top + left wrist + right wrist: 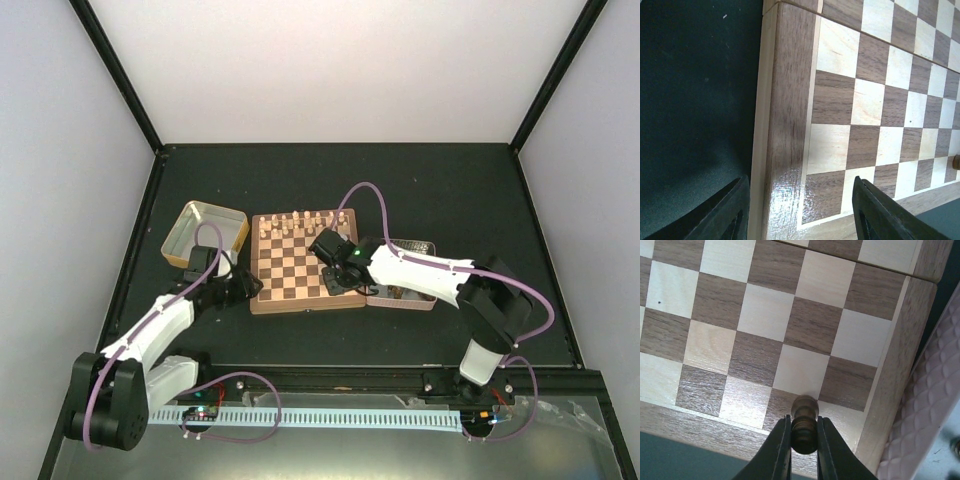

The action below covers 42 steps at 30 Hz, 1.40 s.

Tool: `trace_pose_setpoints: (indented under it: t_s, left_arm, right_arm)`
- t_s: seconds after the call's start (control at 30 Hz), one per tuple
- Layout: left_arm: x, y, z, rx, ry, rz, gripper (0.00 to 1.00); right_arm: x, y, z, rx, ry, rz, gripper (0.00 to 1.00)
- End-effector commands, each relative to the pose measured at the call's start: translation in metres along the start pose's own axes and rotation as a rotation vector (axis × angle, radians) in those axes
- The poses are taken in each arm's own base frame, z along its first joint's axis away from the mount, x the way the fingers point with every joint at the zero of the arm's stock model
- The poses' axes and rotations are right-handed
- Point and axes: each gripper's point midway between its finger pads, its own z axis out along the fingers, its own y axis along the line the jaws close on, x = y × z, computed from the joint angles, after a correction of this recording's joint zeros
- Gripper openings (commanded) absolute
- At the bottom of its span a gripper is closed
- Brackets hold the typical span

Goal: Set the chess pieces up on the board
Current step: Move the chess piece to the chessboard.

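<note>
Chess piece (804, 424), dark, pinched between right fingers (782, 445), which stand narrow. Long axis runs along fingers, pointing down at board (765, 315), over near row close to right corner. Contact with square: cannot tell. Left fingers (735, 210) apart, empty, above near left corner.

Bright and even from above; glare on glossy board (785, 200) rim; soft shadow across table (690, 170); slight softness at wrist-view edges.

An open gold tin (203, 234) lies left on the dark table (440, 190), a silver tin (418, 246) right. Cream chessmen (300, 221) stand far.
</note>
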Motion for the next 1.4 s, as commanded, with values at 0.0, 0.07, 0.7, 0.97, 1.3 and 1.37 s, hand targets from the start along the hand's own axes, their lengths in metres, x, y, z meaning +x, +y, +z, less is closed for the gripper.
trace_pose_setpoints:
  t_s: [0.0,0.07,0.7,0.97,1.3,1.37]
  left_arm:
    - [-0.01,-0.008,-0.007,0.005,-0.038,0.029,0.58]
    - [-0.01,-0.007,-0.007,0.001,-0.041,0.029,0.58]
    - [-0.009,-0.008,-0.01,0.003,-0.039,0.03,0.58]
    - [-0.008,-0.007,-0.009,0.002,-0.035,0.028,0.59]
    - [-0.008,-0.008,-0.011,0.002,-0.041,0.032,0.59]
    - [-0.009,-0.008,-0.011,0.002,-0.042,0.032,0.58]
  right_arm:
    - [-0.004,0.018,-0.005,-0.036,-0.016,-0.05,0.09]
    - [-0.003,0.025,-0.007,-0.054,-0.015,-0.065,0.09]
    - [0.005,0.039,-0.002,-0.02,-0.002,-0.121,0.13]
    - [0.004,0.028,0.002,0.036,-0.023,-0.098,0.12]
    - [0.005,0.045,0.008,-0.045,-0.008,-0.097,0.14]
    - [0.006,0.046,0.008,-0.047,-0.004,-0.101,0.16]
